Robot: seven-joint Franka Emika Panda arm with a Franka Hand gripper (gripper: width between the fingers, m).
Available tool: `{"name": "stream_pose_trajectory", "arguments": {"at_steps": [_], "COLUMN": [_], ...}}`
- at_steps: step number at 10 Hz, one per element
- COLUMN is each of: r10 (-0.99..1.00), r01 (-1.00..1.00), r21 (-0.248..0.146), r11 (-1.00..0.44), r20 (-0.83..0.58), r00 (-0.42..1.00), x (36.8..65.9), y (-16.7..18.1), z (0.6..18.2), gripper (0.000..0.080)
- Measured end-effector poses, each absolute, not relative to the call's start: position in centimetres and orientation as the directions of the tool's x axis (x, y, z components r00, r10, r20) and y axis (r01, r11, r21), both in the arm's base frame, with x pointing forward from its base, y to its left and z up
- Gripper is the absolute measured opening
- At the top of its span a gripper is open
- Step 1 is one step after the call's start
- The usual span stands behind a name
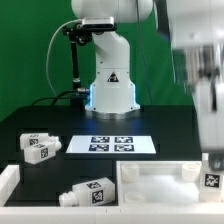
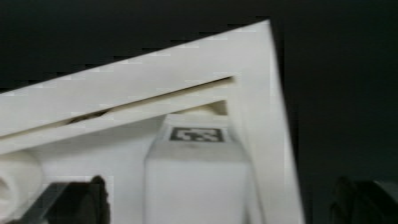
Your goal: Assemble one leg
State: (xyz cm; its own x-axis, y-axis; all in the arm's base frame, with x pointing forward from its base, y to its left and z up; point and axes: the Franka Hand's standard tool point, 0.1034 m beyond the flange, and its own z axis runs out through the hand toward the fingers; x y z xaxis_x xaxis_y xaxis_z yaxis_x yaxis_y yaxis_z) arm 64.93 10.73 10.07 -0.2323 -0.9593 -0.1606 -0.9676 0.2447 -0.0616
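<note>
— Three loose legs lie on the counter (image 1: 60, 130) in the exterior view: a pair (image 1: 38, 147) at about nine o'clock of the marker board (image 1: 112, 144), and one on its side (image 1: 90, 191) at about seven o'clock of it, near the front edge.

— And the leg being assembled?

— A fourth leg (image 1: 211, 178) stands at the exterior view's right, at about three o'clock of the large white tray-like part (image 1: 150, 185), with the blurred arm (image 1: 205, 80) directly above it. The wrist view shows that leg (image 2: 199, 160) upright, its tag facing the camera, set against the tray's corner (image 2: 249, 70).

— Are the jaws clamped on it?

— No, they are open. Dark finger shapes (image 2: 80, 200) sit low on either side of the leg, clear of it.

— What could go wrong from here?

— Judging by the frames, the leg may not be seated squarely in the corner. If the jaws close on it off-axis, a push or twist could jam it or tip it. If the grip is loose, the leg could slip, and the tray might shift on the counter under the load.
</note>
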Motion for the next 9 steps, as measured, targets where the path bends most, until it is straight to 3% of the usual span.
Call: {"name": "stream_pose_trajectory", "arguments": {"at_steps": [1,3,9], "r10": [-0.964,-0.967,-0.969], "r01": [-0.971,-0.970,-0.972], "r21": [-0.103,-0.142,-0.139], "r11": [0.217,0.198,0.187], "r20": [-0.179,-0.191,-0.188], "r00": [-0.197,-0.169,-0.160], "x": [65.6,66.7,66.5], "y": [10.4,9.5,9.9], "z": [12.9,15.6,15.1], "gripper": [0.0644,0.0649,0.0649]}}
